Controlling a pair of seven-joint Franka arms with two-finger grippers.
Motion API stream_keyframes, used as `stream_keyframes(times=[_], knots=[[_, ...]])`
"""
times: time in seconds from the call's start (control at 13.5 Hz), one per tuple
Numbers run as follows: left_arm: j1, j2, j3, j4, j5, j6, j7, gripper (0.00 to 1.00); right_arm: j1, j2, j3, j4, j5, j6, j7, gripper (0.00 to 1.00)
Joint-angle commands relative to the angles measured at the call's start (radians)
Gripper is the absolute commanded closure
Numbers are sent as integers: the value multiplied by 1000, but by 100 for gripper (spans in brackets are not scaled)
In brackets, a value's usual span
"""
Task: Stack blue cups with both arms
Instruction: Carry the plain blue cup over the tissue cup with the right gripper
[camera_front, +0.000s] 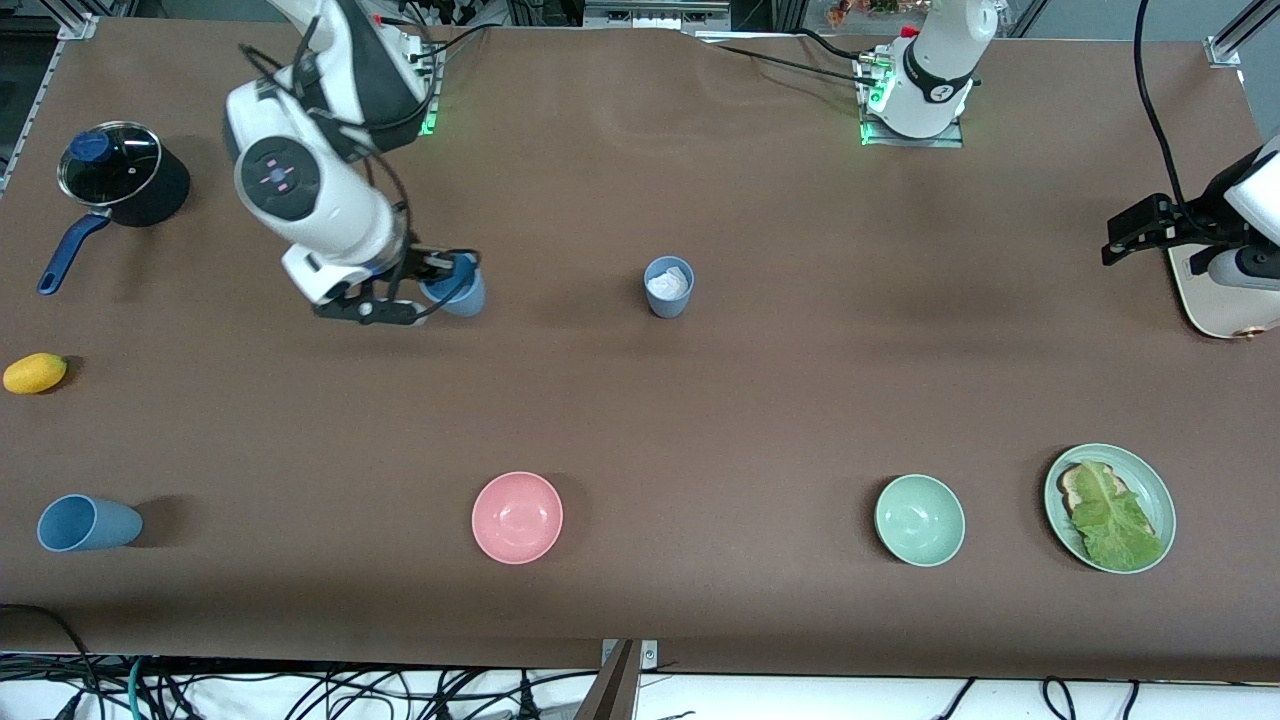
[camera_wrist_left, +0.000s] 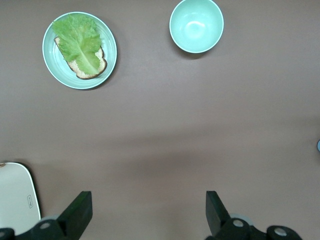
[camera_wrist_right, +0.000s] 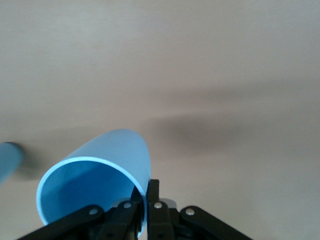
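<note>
Here the right gripper (camera_front: 440, 290) pinches the rim of a blue cup (camera_front: 458, 285), one finger inside the mouth and one outside against the wall, as the right wrist view shows with the fingers (camera_wrist_right: 150, 200) closed on the cup's edge (camera_wrist_right: 95, 185). The held cup is tilted and sits over the table (camera_front: 640, 420) toward the right arm's end; its base does not touch the cloth. The right arm (camera_front: 310, 180) comes down from its base at the top of the front view, its wrist bent low and turned toward the middle of the table. A second blue cup (camera_front: 668, 286) stands upright near the table's middle with something white inside it, well apart from the held one. A third blue cup (camera_front: 88, 523) lies on its side nearer the front camera, at the right arm's end. The left gripper (camera_front: 1135, 232) hangs at the left arm's end of the table beside a white device (camera_front: 1215, 300), and its fingers (camera_wrist_left: 77, 215) stand wide apart with nothing between them; that arm waits. Near the front edge lie a pink bowl (camera_front: 517, 517), a mint-green bowl (camera_front: 919, 519) and a green plate (camera_front: 1160, 490) carrying bread and lettuce (camera_front: 1112, 517). A lidded pot (camera_front: 120, 175) and a yellow fruit (camera_front: 35, 372) sit by the right arm's end.
</note>
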Motion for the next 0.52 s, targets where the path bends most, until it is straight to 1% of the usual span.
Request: stream_keyframes(times=[0.0, 0.15, 0.44], knots=[[-6, -9, 12, 0, -15, -7, 23, 0, 121, 137, 0, 212, 24, -67, 228, 100], [-6, -9, 12, 0, -15, -8, 23, 0, 210, 223, -2, 325, 23, -76, 406, 100], [-4, -7, 12, 1, -15, -4, 23, 0, 349, 359, -5, 473, 5, -61, 634, 100]])
